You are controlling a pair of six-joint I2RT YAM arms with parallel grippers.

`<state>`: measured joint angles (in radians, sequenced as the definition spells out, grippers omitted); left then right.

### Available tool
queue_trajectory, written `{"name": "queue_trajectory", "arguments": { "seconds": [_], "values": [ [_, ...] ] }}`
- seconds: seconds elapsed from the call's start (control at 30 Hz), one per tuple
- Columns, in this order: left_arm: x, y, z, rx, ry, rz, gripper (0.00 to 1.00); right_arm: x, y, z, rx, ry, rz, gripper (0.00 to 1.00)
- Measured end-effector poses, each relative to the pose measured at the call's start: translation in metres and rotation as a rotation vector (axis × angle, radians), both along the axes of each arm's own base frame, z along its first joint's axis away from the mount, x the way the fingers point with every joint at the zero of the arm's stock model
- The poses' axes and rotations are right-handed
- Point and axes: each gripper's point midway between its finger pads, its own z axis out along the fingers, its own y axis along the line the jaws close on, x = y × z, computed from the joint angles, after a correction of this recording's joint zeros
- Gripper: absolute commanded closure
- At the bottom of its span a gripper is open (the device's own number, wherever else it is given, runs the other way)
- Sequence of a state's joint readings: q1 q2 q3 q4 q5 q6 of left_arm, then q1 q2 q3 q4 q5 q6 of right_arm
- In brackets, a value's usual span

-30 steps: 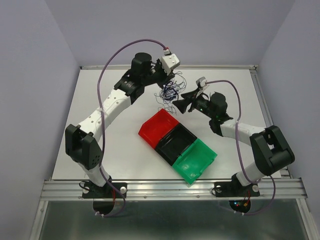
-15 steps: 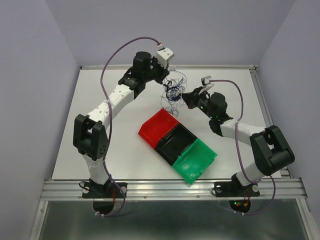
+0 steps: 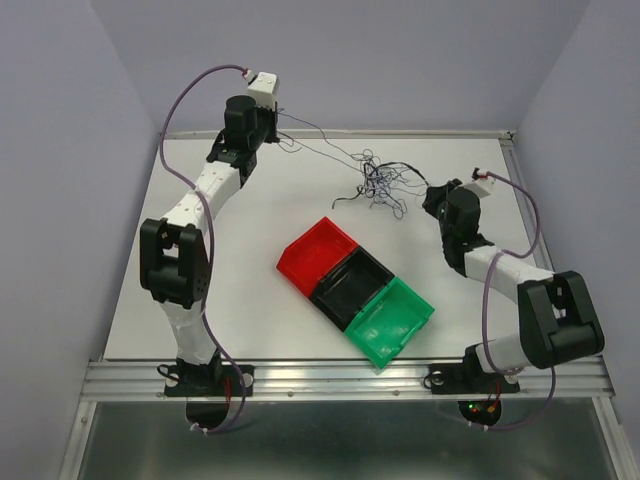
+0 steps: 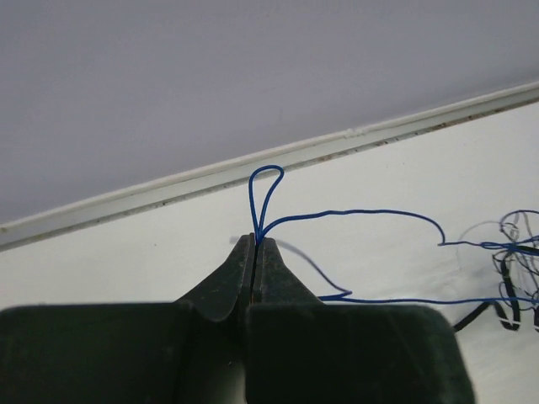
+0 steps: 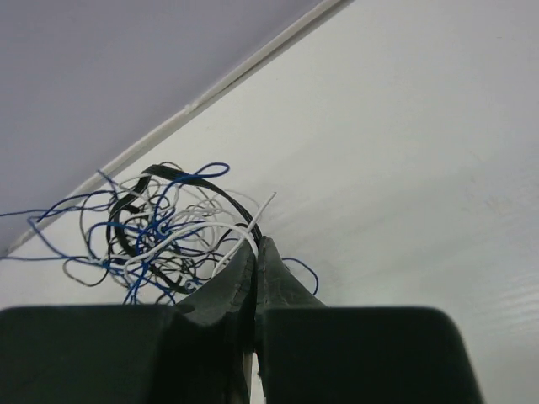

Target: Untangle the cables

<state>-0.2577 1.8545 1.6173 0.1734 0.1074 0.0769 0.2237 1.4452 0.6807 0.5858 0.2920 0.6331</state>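
The cables point(image 3: 381, 184) lie as a knot of thin black, white and blue wires at the table's back middle. Two blue strands point(image 3: 320, 140) run taut from the knot to my left gripper point(image 3: 272, 125) at the back, left of the middle. In the left wrist view that gripper point(image 4: 255, 241) is shut on a blue cable, whose small loop point(image 4: 266, 172) stands above the tips. My right gripper point(image 3: 430, 193) sits just right of the knot. In the right wrist view it point(image 5: 255, 241) is shut on a white cable point(image 5: 253, 220), with the knot point(image 5: 160, 227) just beyond it to the left.
A row of three joined bins, red point(image 3: 316, 257), black point(image 3: 350, 283) and green point(image 3: 392, 317), lies diagonally at the table's middle, in front of the knot. A raised rail point(image 3: 400, 132) bounds the table at the back wall, close to the left gripper.
The left arm swung left along the back edge, drawing blue strands out of the knot. The right gripper shut on the white cable and moved right, dragging the knot with it.
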Motion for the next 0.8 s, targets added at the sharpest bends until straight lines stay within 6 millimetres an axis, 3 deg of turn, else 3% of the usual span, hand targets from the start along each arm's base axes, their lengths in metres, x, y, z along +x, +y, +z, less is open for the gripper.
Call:
{"name": "queue_trajectory", "arguments": {
  "seconds": [0.13,0.27,0.33,0.37,0.4,0.57,0.73,0.8],
  "values": [
    [-0.003,0.009,-0.001,0.005,-0.017,0.068,1.00,-0.016,-0.023,0.013,0.023,-0.016,-0.130,0.99],
    [-0.015,0.016,0.004,0.002,-0.035,0.080,1.00,-0.020,-0.026,0.031,0.030,-0.058,-0.139,0.97],
    [-0.021,0.019,0.018,0.001,-0.066,0.084,1.00,-0.021,-0.026,0.035,0.024,-0.067,-0.139,0.40],
    [-0.023,0.019,0.022,0.004,-0.082,0.071,1.00,-0.021,-0.026,0.036,0.014,-0.068,-0.134,0.24],
    [-0.030,0.016,0.029,0.008,-0.102,0.039,1.00,-0.021,-0.025,0.035,0.001,-0.065,-0.121,0.18],
    [-0.076,-0.021,0.056,0.048,-0.187,-0.224,1.00,-0.020,0.000,0.036,-0.061,-0.073,0.040,0.14],
    [-0.124,-0.079,0.068,0.099,-0.250,-0.473,1.00,-0.014,0.061,0.038,-0.112,-0.137,0.389,0.14],
    [-0.134,-0.088,0.071,0.112,-0.267,-0.531,1.00,-0.012,0.091,0.037,-0.136,-0.147,0.527,0.14]
  ]
}}
